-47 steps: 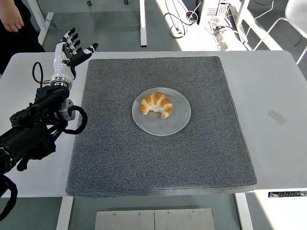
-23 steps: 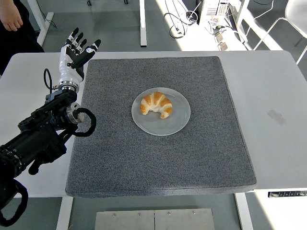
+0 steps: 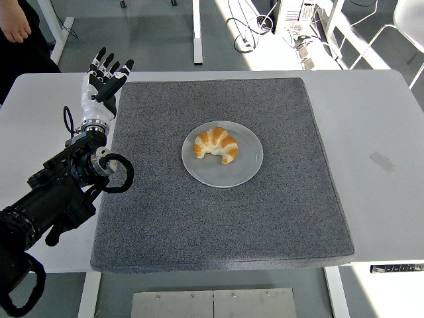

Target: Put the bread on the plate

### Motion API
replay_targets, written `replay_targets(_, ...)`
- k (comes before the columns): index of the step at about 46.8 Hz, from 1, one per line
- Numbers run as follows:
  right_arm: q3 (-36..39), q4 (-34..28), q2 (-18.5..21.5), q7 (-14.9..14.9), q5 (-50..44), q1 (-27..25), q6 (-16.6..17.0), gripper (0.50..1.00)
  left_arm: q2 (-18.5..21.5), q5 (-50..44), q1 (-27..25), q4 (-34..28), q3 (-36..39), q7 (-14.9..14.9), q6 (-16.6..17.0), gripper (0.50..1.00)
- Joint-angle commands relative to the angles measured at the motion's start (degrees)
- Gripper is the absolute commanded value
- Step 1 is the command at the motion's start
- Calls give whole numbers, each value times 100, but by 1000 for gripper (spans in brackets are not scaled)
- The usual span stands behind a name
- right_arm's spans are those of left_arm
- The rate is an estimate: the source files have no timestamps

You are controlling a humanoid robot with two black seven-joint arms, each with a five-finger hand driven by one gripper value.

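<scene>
— One croissant [image 3: 216, 145], and where do you see it?
— You'll find the bread resting on the plate [image 3: 246, 171], slightly toward ten o'clock of the plate's middle (the plate itself sits mid-mat).
— And the mat?
— A grey mat [image 3: 218, 218] covers most of the white bench [image 3: 377, 132].
— What of your left robot hand [image 3: 101, 78]?
— It's up at the mat's ten o'clock corner, fingers spread wide, holding nothing. A person's hand [image 3: 16, 25] shows at the top left edge.
</scene>
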Motion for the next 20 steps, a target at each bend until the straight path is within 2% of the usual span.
replay_targets(1, 0, 0, 0, 0, 0, 0, 0, 1000, 0, -13, 0, -6, -7, -1, -52, 877)
replay_targets(6, 9, 44, 0, 0, 0, 9, 9, 1000, 0, -13, 0, 3, -68, -1, -227, 877)
replay_targets(20, -9, 44, 0, 9, 0, 123, 9, 1000, 0, -5, 0, -6, -59, -1, -245, 878)
